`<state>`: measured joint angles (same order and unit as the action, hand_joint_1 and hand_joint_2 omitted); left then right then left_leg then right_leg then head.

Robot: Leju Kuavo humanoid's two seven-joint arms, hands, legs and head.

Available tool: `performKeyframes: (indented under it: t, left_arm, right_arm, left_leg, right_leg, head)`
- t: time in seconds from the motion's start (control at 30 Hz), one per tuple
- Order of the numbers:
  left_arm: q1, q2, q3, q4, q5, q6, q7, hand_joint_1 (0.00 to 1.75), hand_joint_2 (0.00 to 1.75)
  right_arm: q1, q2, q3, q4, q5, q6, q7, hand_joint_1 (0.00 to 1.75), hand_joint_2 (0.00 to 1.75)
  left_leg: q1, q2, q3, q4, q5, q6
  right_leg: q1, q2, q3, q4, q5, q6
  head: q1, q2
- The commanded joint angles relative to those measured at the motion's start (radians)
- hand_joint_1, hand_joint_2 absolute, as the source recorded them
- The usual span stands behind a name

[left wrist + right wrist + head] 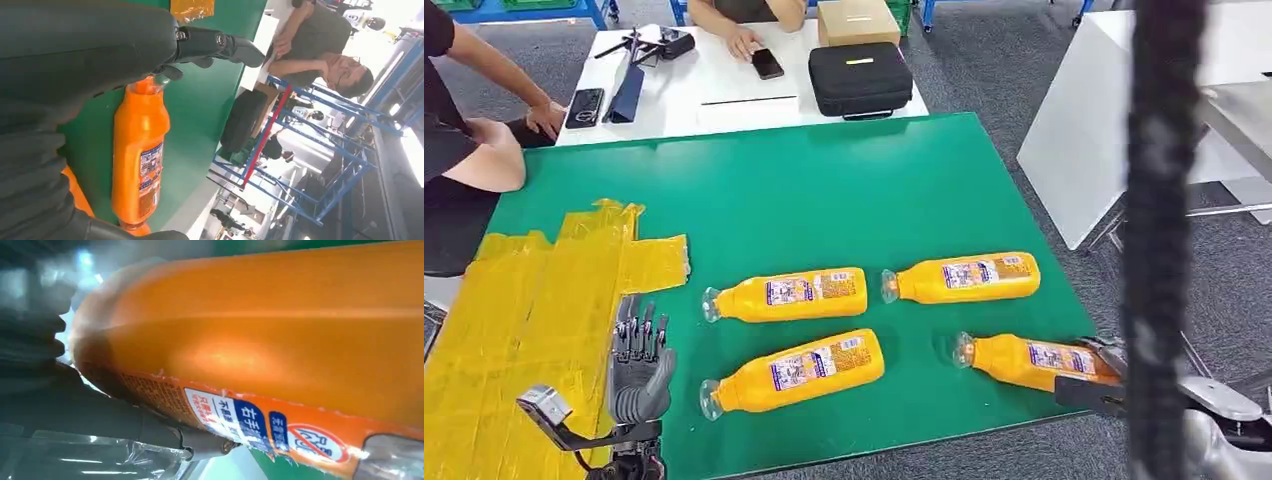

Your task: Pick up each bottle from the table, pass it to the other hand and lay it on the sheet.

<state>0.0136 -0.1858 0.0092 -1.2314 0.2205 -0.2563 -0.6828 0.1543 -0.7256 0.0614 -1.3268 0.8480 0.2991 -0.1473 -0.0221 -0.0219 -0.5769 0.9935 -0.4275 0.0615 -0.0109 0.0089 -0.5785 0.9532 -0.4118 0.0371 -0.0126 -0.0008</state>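
While your right hand (pixel 1096 372) was closing around the bottle (pixel 1027 361) at the table's (pixel 844 190) near right corner (the grip looked partial), you needed a firm wrap before lifting toward the open, waiting left hand (pixel 639 362) by the yellow sheet (pixel 524 310).
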Motion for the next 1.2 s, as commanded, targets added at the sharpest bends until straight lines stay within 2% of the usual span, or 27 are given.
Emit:
performKeyframes:
  t: [0.03, 0.2, 0.27, 0.33, 0.4, 0.43, 0.47, 0.57, 0.63, 0.7, 0.73, 0.77, 0.87, 0.9, 0.93, 0.97, 1.0, 1.03, 1.13, 1.17, 1.2]
  left_arm:
    - [-0.008, 0.02, 0.003, 0.003, 0.012, -0.01, 0.019, 0.0, 0.0]
    - [-0.008, 0.02, 0.003, 0.003, 0.012, -0.01, 0.019, 0.0, 0.0]
    - [-0.009, 0.017, 0.012, 0.009, 0.012, -0.01, 0.022, 0.0, 0.0]
    - [-0.016, 0.018, 0.016, 0.014, 0.002, -0.006, 0.034, 0.0, 0.0]
    - [-0.02, 0.024, 0.006, 0.011, -0.022, 0.007, 0.039, 0.0, 0.0]
    - [-0.02, 0.024, 0.006, 0.003, -0.035, 0.021, 0.036, 0.0, 0.0]
    - [-0.019, 0.025, 0.002, -0.011, -0.041, 0.026, 0.045, 0.0, 1.75]
    - [-0.029, 0.02, -0.011, -0.086, -0.067, 0.03, 0.086, 0.0, 1.75]
    - [-0.047, 0.011, -0.012, -0.13, -0.08, 0.041, 0.132, 0.0, 1.75]
    - [-0.058, 0.01, -0.011, -0.149, -0.079, 0.051, 0.162, 0.0, 1.75]
    - [-0.062, 0.012, -0.012, -0.149, -0.078, 0.051, 0.161, 0.0, 1.75]
    - [-0.07, 0.014, -0.014, -0.146, -0.076, 0.05, 0.163, 0.0, 1.75]
    - [-0.139, 0.024, -0.045, -0.08, -0.07, 0.042, 0.164, 0.0, 1.75]
    - [-0.176, 0.022, -0.063, -0.041, -0.074, 0.051, 0.159, 0.0, 1.75]
    - [-0.19, 0.02, -0.072, -0.026, -0.07, 0.057, 0.157, 0.0, 1.75]
    - [-0.193, 0.02, -0.074, -0.023, -0.069, 0.059, 0.157, 0.0, 1.75]
    - [-0.194, 0.019, -0.076, -0.022, -0.068, 0.06, 0.156, 0.0, 1.75]
    - [-0.193, 0.021, -0.078, -0.023, -0.067, 0.062, 0.156, 0.0, 1.75]
    - [-0.186, 0.024, -0.079, -0.03, -0.058, 0.06, 0.154, 0.0, 1.75]
    - [-0.202, 0.022, -0.084, -0.016, -0.049, 0.051, 0.157, 0.0, 1.75]
    - [-0.223, 0.018, -0.093, -0.009, -0.038, 0.045, 0.159, 0.0, 1.75]
  right_arm:
    - [0.115, 0.048, -0.024, -0.099, -0.082, -0.008, -0.064, 1.75, 1.75]
    - [0.115, 0.048, -0.024, -0.099, -0.082, -0.008, -0.064, 1.75, 1.75]
    - [0.115, 0.111, -0.09, -0.113, -0.145, -0.051, -0.156, 1.75, 1.75]
    - [0.088, 0.219, -0.174, -0.118, -0.2, -0.07, -0.24, 1.75, 1.75]
    - [0.042, 0.362, -0.279, -0.133, -0.347, -0.033, -0.373, 1.75, 1.75]
    - [0.029, 0.388, -0.289, -0.139, -0.394, -0.01, -0.394, 1.75, 1.75]
    - [0.006, 0.425, -0.307, -0.149, -0.454, 0.01, -0.436, 1.75, 1.75]
    - [-0.081, 0.514, -0.295, -0.186, -0.524, 0.01, -0.477, 1.75, 1.75]
    - [-0.179, 0.577, -0.239, -0.163, -0.549, 0.0, -0.467, 1.75, 1.75]
    - [-0.285, 0.59, -0.15, -0.074, -0.538, -0.06, -0.446, 1.75, 1.75]
    - [-0.317, 0.597, -0.132, -0.044, -0.555, -0.075, -0.449, 1.75, 1.75]
    - [-0.381, 0.621, -0.105, 0.013, -0.548, -0.087, -0.451, 1.75, 1.75]
    - [-0.576, 0.701, -0.008, 0.211, -0.514, -0.162, -0.431, 1.75, 1.75]
    - [-0.651, 0.725, 0.026, 0.295, -0.493, -0.205, -0.42, 1.75, 1.75]
    - [-0.684, 0.732, 0.047, 0.338, -0.497, -0.227, -0.423, 1.75, 1.75]
    - [-0.689, 0.732, 0.052, 0.345, -0.498, -0.232, -0.424, 1.75, 1.75]
    - [-0.688, 0.729, 0.053, 0.344, -0.5, -0.233, -0.425, 1.75, 1.75]
    - [-0.683, 0.725, 0.056, 0.34, -0.503, -0.235, -0.426, 1.75, 1.75]
    - [-0.67, 0.712, 0.062, 0.324, -0.505, -0.237, -0.427, 1.75, 1.75]
    - [-0.712, 0.728, 0.086, 0.372, -0.486, -0.248, -0.412, 1.75, 1.75]
    - [-0.803, 0.774, 0.123, 0.499, -0.453, -0.284, -0.408, 1.75, 1.75]
  left_leg:
    - [0.001, 0.001, 0.001, -0.001, -0.001, -0.002]
    - [0.001, 0.0, 0.001, -0.001, -0.002, -0.002]
    - [0.002, 0.0, 0.001, -0.001, -0.002, -0.003]
    - [0.002, 0.001, 0.001, -0.001, -0.002, -0.002]
    - [0.003, 0.002, 0.0, -0.002, -0.001, -0.002]
    - [0.004, 0.004, 0.001, -0.003, -0.002, -0.004]
    - [0.004, 0.005, -0.001, -0.002, -0.002, -0.003]
    - [0.004, 0.006, -0.005, -0.001, -0.002, -0.003]
    - [0.004, 0.009, -0.006, 0.0, -0.002, -0.004]
    - [0.004, 0.011, -0.007, 0.0, -0.001, -0.005]
    - [0.004, 0.016, -0.006, 0.001, -0.001, -0.006]
    - [0.004, 0.015, -0.006, 0.0, -0.001, -0.005]
    - [0.004, 0.023, -0.006, 0.0, 0.001, -0.008]
    - [0.004, 0.02, -0.007, 0.0, 0.001, -0.007]
    - [0.004, 0.018, -0.008, 0.0, 0.003, -0.007]
    - [0.004, 0.022, -0.008, 0.0, 0.003, -0.008]
    - [0.003, 0.019, -0.009, 0.0, 0.004, -0.008]
    - [0.003, 0.021, -0.008, 0.0, 0.005, -0.009]
    - [0.002, 0.011, -0.009, 0.0, 0.008, -0.007]
    - [0.003, 0.011, -0.009, 0.0, 0.007, -0.009]
    - [0.002, 0.011, -0.01, 0.0, 0.007, -0.008]
  right_leg:
    - [0.001, -0.001, 0.002, -0.001, 0.0, -0.001]
    - [0.001, -0.002, 0.001, -0.001, 0.0, -0.001]
    - [0.002, -0.002, 0.001, -0.002, -0.001, -0.002]
    - [0.003, -0.001, 0.001, -0.003, 0.0, -0.001]
    - [0.003, 0.0, 0.001, -0.003, 0.001, -0.001]
    - [0.004, 0.001, 0.001, -0.004, 0.001, -0.002]
    - [0.004, 0.002, -0.001, -0.003, 0.001, -0.002]
    - [0.003, 0.004, -0.006, 0.0, 0.002, -0.002]
    - [0.004, 0.006, -0.007, 0.0, 0.002, -0.003]
    - [0.004, 0.008, -0.009, 0.001, 0.003, -0.003]
    - [0.004, 0.013, -0.009, 0.001, 0.004, -0.003]
    - [0.003, 0.011, -0.009, 0.001, 0.004, -0.003]
    - [0.003, 0.018, -0.012, 0.002, 0.008, -0.006]
    - [0.004, 0.017, -0.011, 0.001, 0.007, -0.005]
    - [0.003, 0.015, -0.012, 0.002, 0.007, -0.005]
    - [0.003, 0.019, -0.013, 0.003, 0.009, -0.006]
    - [0.002, 0.016, -0.014, 0.004, 0.009, -0.007]
    - [0.002, 0.017, -0.014, 0.004, 0.01, -0.008]
    - [0.002, 0.008, -0.013, 0.004, 0.008, -0.005]
    - [0.003, 0.008, -0.013, 0.004, 0.008, -0.006]
    - [0.002, 0.008, -0.014, 0.005, 0.008, -0.005]
  head:
    - [0.0, 0.0]
    - [0.0, 0.0]
    - [0.0, 0.0]
    - [0.0, 0.0]
    - [0.0, 0.0]
    - [0.0, 0.0]
    - [0.0, 0.0]
    - [0.0, 0.0]
    - [0.0, 0.0]
    - [0.0, 0.0]
    - [0.0, 0.0]
    - [0.0, 0.0]
    - [0.0, 0.0]
    - [0.0, 0.0]
    - [0.0, 0.0]
    - [0.0, 0.0]
    - [0.0, 0.0]
    - [0.0, 0.0]
    - [0.0, 0.0]
    - [0.0, 0.0]
    - [0.0, 0.0]
